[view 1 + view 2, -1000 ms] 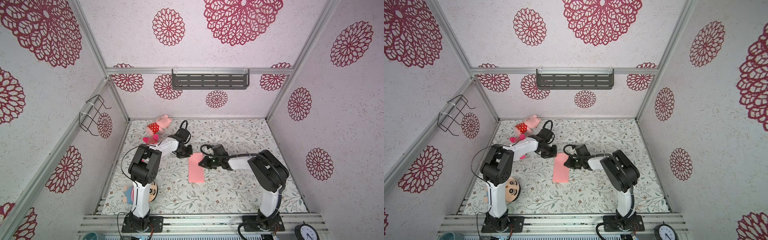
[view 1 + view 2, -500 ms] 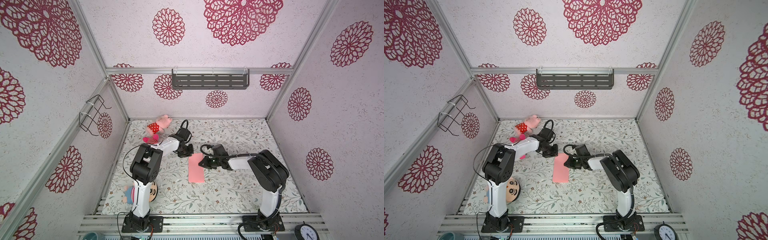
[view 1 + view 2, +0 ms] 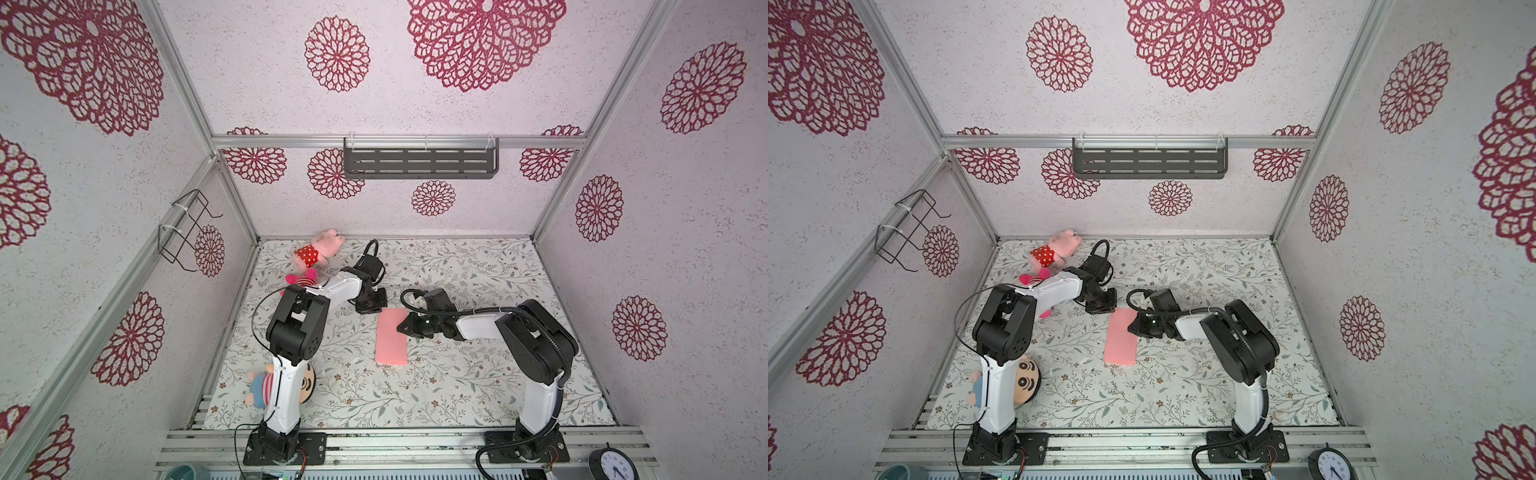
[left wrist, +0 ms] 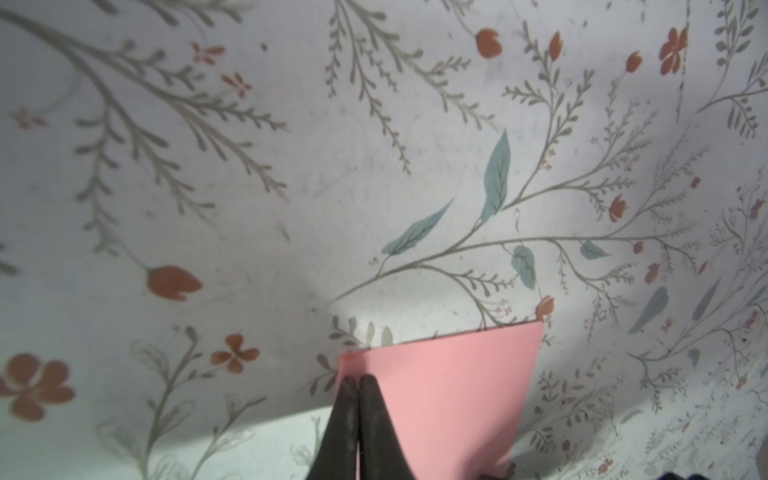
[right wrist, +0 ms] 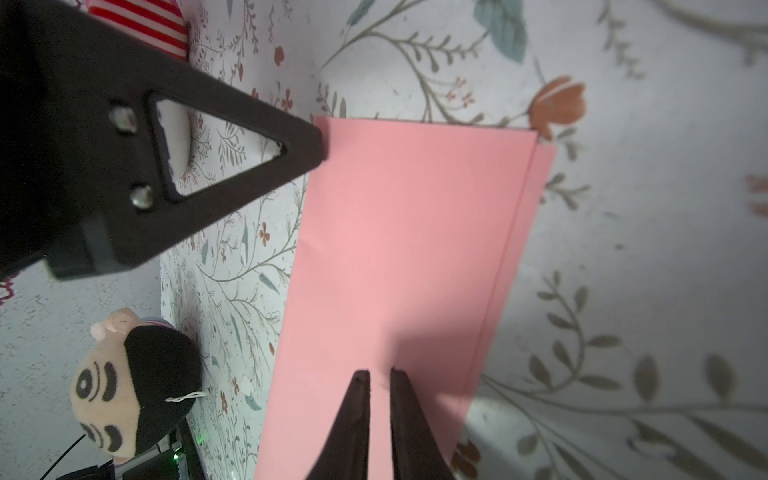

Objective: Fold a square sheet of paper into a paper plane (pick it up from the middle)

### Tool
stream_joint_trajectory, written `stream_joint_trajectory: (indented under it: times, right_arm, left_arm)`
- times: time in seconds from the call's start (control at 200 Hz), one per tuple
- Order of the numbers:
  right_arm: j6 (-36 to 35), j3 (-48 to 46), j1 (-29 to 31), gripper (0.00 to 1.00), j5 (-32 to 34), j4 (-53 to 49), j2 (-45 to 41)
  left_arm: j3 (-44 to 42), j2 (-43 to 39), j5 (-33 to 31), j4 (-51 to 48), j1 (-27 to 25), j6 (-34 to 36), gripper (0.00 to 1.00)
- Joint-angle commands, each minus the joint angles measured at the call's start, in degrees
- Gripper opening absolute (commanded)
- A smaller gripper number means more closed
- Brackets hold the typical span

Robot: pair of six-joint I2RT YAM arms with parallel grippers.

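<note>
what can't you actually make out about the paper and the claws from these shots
- Folded pink paper: whether the left claw, shut, presses its far corner or only hovers; no view shows contact.
- Right claw: a narrow gap shows, but its tips' height over the paper doesn't.
- Paper's near end: cut off in both wrist views.

Pink paper sheet (image 3: 390, 337) — folded in half, flat

Matt, smooth pink paper sheet (image 3: 391, 337), matt black plastic left hand (image 5: 320, 143), soft plush cloth doll (image 5: 133, 380), smooth printed floral tabletop (image 3: 478, 386), brushed aluminium frame rails (image 3: 399, 142), rough textured walls (image 3: 685, 257)
</note>
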Motion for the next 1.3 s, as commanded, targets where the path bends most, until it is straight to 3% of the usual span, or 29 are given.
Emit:
stream_joint_trajectory:
  times: [0.0, 0.25, 0.445, 0.605, 0.876, 1.111, 1.291]
  right_arm:
    - [-2.7, -2.1, -0.4, 0.16, 8.5, -12.8, 3.2]
    - [-4.5, -0.8, -1.0, 0.16, 8.5, -14.0, 2.5]
    - [-12.4, 4.2, -1.1, 0.17, 8.5, -17.7, 0.0]
    - [-15.9, 10.1, -0.2, 0.20, 7.7, -22.3, -4.0]
    - [-8.7, 14.5, 7.3, 0.24, 15.0, -27.0, -8.8]
    - [-5.9, 22.1, 13.9, 0.32, 13.8, -29.0, -0.9]
    - [-4.8, 25.4, 14.8, 0.34, 13.3, -31.0, 3.8]
  left_arm:
    - [2.3, 2.5, -5.5, -1.4, 1.2, 1.4, 0.08]
    - [4.0, -1.1, -4.9, -2.5, 3.2, 0.2, 0.12]
    - [-6.0, -12.8, -1.2, 1.1, 3.7, -4.7, 0.26]
    - [-12.5, -21.3, -2.4, 0.4, 4.7, -6.3, 0.38]
    - [-17.6, -32.2, -4.8, 1.4, 10.5, -9.0, 0.60]
    - [-20.4, -36.7, -7.9, 2.8, 14.1, -6.4, 0.84]
    - [-21.8, -38.8, -7.7, 3.9, 15.9, -5.3, 0.95]
